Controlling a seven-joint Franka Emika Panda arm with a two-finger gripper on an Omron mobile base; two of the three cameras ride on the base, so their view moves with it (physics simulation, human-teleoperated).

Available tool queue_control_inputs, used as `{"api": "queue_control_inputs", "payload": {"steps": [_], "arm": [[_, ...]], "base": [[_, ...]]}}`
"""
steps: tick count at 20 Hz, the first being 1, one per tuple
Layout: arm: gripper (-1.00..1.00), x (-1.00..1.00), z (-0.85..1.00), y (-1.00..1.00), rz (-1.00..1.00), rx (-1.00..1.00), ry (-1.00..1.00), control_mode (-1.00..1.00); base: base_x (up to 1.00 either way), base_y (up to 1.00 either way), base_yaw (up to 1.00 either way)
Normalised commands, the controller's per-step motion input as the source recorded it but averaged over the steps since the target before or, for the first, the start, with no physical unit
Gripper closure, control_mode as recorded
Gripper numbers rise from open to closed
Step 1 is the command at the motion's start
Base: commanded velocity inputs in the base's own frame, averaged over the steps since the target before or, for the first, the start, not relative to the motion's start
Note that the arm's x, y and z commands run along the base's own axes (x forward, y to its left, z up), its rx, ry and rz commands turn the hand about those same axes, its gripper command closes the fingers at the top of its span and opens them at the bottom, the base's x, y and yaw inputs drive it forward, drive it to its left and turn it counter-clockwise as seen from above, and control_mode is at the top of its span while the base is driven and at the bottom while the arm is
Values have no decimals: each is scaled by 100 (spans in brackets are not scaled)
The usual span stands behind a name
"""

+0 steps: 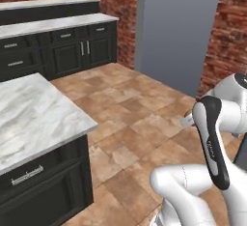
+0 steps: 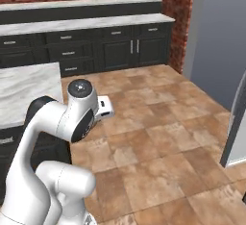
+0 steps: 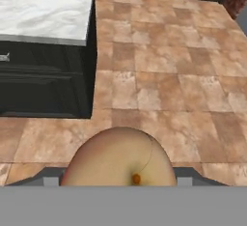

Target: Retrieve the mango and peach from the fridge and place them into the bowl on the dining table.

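Above the brown tiled floor (image 3: 193, 75), beside the white-marble counter (image 3: 43, 7) over dark drawered cabinets, the two-finger gripper (image 3: 120, 179) is clamped on the round orange-pink peach (image 3: 113, 160), carried between its jaws.

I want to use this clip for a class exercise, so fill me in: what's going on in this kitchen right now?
A white robot arm on a drivable base is out on the tiled floor, carrying a round orange-pink fruit, apparently the peach, between its gripper fingers. A marble counter over dark cabinets stands to its left, and a grey opening in the brick wall is ahead to the right. The fruit has not been set down yet.
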Motion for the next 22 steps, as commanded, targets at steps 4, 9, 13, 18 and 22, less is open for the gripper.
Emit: {"api": "queue_control_inputs", "payload": {"steps": [4,9,13,18,22], "arm": [[100,0,0,0,0,0,0,100],[100,0,0,0,0,0,0,100],[100,0,0,0,0,0,0,100],[100,0,0,0,0,0,0,100],[100,0,0,0,0,0,0,100]], "base": [[90,-29,20],[96,-42,12],[100,-47,12],[100,-14,14],[100,0,27]]}}
